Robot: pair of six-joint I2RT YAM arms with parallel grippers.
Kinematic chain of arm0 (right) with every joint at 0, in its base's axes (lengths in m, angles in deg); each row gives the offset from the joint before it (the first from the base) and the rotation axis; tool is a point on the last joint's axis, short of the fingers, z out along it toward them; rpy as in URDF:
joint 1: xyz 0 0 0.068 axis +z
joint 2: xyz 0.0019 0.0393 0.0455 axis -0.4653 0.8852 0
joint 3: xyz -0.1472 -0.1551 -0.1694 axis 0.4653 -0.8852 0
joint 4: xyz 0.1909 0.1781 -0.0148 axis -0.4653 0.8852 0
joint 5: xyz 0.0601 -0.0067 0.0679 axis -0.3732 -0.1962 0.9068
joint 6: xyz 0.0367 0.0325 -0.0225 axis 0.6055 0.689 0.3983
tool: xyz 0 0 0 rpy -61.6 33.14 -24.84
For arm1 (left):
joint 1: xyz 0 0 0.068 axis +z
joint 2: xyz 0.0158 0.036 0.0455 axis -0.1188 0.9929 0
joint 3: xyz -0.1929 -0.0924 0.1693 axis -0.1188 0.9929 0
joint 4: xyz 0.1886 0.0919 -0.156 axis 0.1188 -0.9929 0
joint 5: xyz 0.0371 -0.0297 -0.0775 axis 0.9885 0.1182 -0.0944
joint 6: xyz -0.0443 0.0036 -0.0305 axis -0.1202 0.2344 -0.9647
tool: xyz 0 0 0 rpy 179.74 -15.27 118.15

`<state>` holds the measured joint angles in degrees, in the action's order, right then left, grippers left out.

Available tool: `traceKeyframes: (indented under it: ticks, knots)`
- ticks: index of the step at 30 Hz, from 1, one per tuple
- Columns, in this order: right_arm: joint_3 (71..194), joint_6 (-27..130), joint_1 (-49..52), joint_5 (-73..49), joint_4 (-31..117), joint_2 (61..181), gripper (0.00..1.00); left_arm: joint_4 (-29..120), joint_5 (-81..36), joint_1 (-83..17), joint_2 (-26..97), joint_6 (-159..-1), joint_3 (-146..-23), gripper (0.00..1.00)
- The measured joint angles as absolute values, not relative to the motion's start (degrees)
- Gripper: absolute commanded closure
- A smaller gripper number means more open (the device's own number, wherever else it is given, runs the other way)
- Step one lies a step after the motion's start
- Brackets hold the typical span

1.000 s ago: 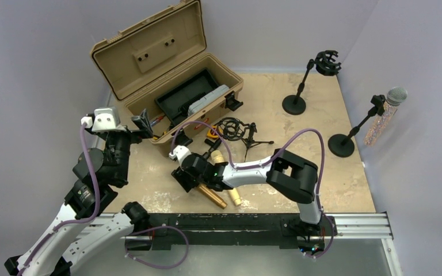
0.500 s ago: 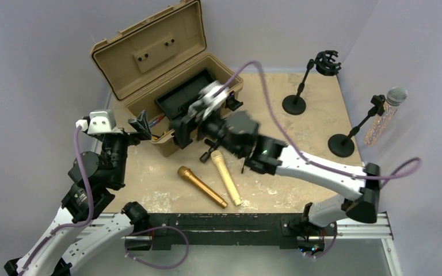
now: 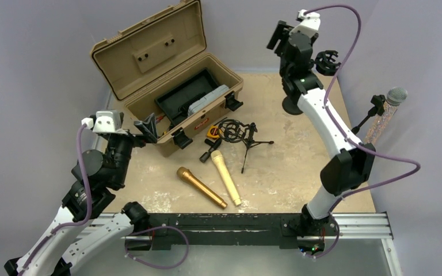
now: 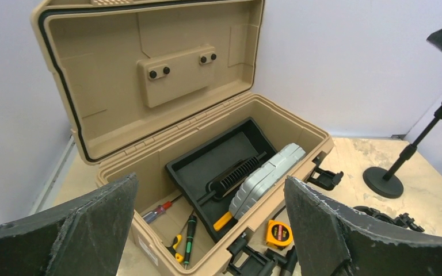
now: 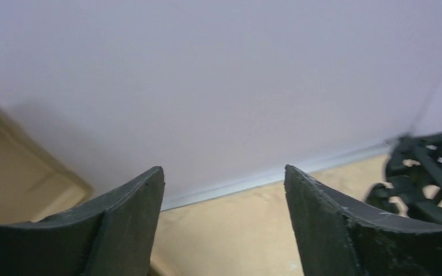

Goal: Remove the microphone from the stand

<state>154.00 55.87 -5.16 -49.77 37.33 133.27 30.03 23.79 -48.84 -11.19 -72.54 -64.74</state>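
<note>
A microphone with a silver mesh head and a glittery body sits in the clip of the black stand at the table's right edge. My right gripper is raised at the far back, open and empty, well to the left of that microphone. In the right wrist view the right gripper faces the back wall, with an empty black shock mount at its right. My left gripper hangs open and empty by the toolbox's front left corner. In the left wrist view the left gripper looks into the toolbox.
An open tan toolbox with a black tray and a silver case stands at the back left. Two gold microphones, a small tripod mount and a yellow tape measure lie mid-table. A second stand carries the empty shock mount.
My right arm has swung up from the gold microphones at mid-table to the far back, beside the empty shock mount. The left arm has barely moved.
</note>
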Motion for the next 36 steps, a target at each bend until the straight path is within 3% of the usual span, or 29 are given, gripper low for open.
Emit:
traceKeyframes:
  ticks: [8,17,29,36]
  knots:
    - [157.81,59.78,-17.86,-49.77,48.09,141.11,0.38,28.52,20.81,-48.91,-10.34,-74.42,-64.81,0.05]
    - [158.05,60.16,-19.67,-48.96,49.73,141.14,0.45,28.00,19.81,-49.24,-10.27,-74.94,-64.90,0.05]
    - [156.54,60.02,-23.37,-47.04,49.66,141.25,0.46,27.91,19.06,-49.76,-10.27,-75.25,-65.01,0.05]
    - [156.34,59.68,-23.46,-44.96,47.08,144.20,0.55,27.91,18.96,-50.09,-10.29,-75.93,-65.01,0.05]
